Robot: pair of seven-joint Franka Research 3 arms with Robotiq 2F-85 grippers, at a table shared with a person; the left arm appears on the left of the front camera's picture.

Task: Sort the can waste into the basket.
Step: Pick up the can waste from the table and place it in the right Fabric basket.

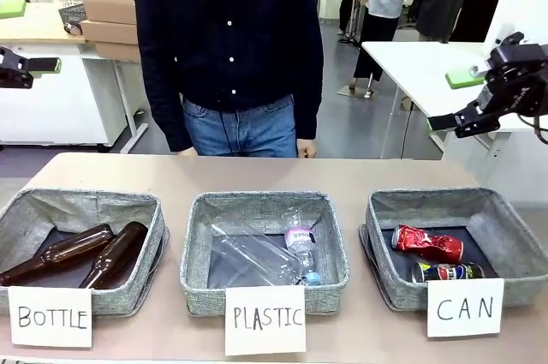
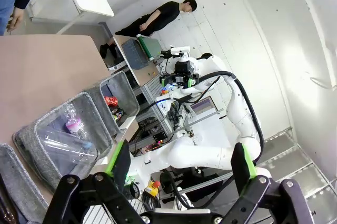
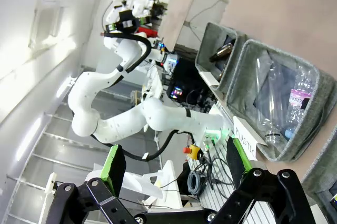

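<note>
Three grey bins sit in a row along the lower part of the front view on the tan tabletop, each with a white handwritten card. The basket at lower right carries the "CAN" card, and both cans lie on its dark floor: the crushed red can toward the middle, the dark can with silver ends just in front of it, nearer the card. The middle bin, carded "PLASTIC", holds clear plastic bottles; the lower-left bin, carded "BOTTLE", holds two brown glass bottles lying side by side.

The left end effector hangs at the left edge, well above the tabletop; in its wrist view the green-padded fingers stand wide apart, gripping nothing. The right end effector is raised at the right edge, and in its wrist view it is likewise spread and empty.

A person in a dark shirt stands at the far side, hands down by the tabletop's edge
</note>
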